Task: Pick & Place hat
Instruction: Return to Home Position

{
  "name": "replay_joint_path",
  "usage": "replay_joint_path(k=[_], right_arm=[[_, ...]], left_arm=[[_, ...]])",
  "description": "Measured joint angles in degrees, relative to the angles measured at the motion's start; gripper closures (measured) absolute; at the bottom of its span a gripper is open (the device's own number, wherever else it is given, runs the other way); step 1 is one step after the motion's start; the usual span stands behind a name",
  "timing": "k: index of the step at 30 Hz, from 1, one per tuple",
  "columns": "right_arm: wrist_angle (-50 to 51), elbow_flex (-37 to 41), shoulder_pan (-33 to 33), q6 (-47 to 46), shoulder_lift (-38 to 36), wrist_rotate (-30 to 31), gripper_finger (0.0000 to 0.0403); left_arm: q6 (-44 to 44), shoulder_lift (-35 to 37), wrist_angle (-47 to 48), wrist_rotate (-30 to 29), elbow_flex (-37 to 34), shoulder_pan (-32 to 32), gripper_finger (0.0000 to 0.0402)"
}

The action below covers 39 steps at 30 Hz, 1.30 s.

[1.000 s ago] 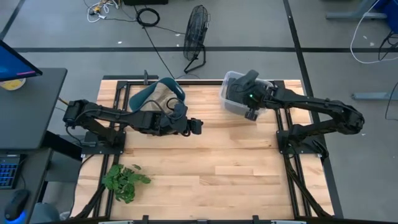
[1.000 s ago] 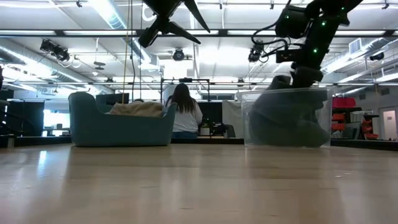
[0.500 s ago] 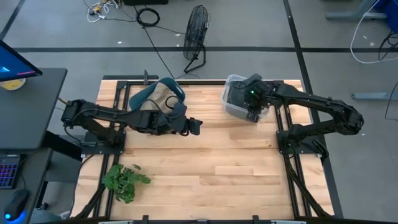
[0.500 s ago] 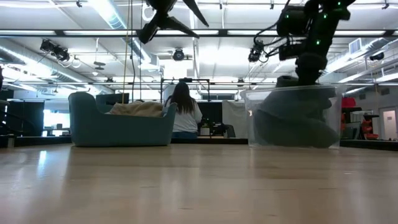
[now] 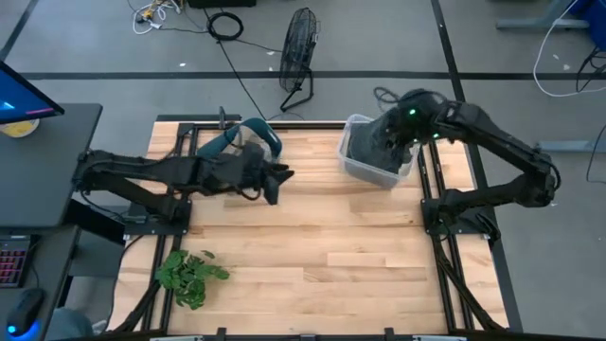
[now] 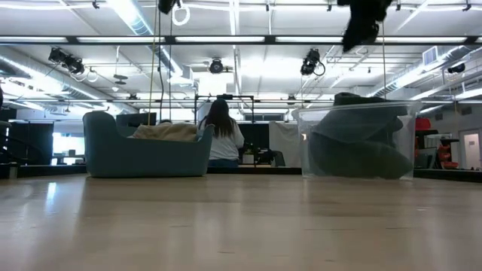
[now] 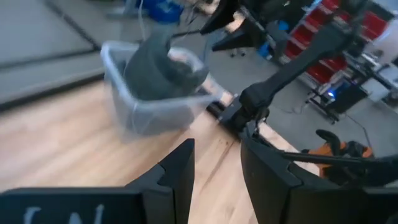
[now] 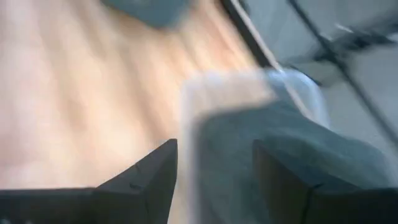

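Note:
The dark grey hat point(image 5: 376, 150) lies crumpled inside a clear plastic bin point(image 5: 347, 133) at the table's far right; it fills the bin and rises above the rim point(image 6: 360, 139). My right gripper point(image 5: 388, 133) hangs open above the bin, clear of the hat point(image 8: 280, 155), with nothing between its fingers point(image 8: 214, 149). My left gripper point(image 5: 276, 183) hovers open and empty over the far left of the table, next to the teal tub, its fingers pointing toward the bin point(image 7: 158, 62).
A teal tub point(image 5: 241, 142) holding beige cloth stands at the far left. A green plant sprig point(image 5: 189, 275) lies near the front left. A fan point(image 5: 298, 47) stands on the floor behind the table. A person point(image 6: 222, 139) sits in the room beyond. Bare wood fills the middle.
My right gripper has risen out of the bin and drawn toward the far edge, leaving the hat lying in the bin. The bin slid slightly toward the table's right. My left gripper has pulled back toward the table's left edge and gone up.

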<state>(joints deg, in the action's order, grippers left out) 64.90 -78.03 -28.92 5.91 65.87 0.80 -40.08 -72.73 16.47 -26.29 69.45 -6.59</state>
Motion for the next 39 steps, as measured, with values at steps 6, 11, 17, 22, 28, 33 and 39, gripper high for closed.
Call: replay_joint_path(k=[6,11,17,22,28,33,39], right_arm=[[-2.5,-6.2,2.2,-1.0,-3.2,-14.3,0.0193],[-3.1,-5.5,3.3,-3.8,-9.5,-14.9,0.0193],[-7.0,1.0,3.3,-5.4,-18.9,-14.8,0.0193],[-17.0,10.7,3.3,-8.1,-28.2,-14.8,0.0193],[-28.4,22.4,3.3,-12.8,-37.3,-16.4,0.0193],[-32.4,29.5,3.3,-13.2,-42.8,-17.0,0.0193],[-37.7,36.3,3.3,-13.6,-49.2,-16.9,0.0193]], left_arm=[[10.3,5.4,0.7,0.1,0.0,-1.1,0.0266],[9.7,10.1,11.3,-1.5,0.0,-1.1,0.0266],[11.1,16.5,9.7,-2.8,-8.6,-2.3,0.0266],[10.9,24.4,-0.5,-2.8,-20.5,-3.0,0.0266],[14.1,33.7,-9.7,-2.5,-32.3,-3.0,0.0266],[16.0,40.5,-10.8,-2.2,-37.3,-3.0,0.0269],[18.2,49.1,-12.4,-2.2,-43.9,-3.0,0.0293]])
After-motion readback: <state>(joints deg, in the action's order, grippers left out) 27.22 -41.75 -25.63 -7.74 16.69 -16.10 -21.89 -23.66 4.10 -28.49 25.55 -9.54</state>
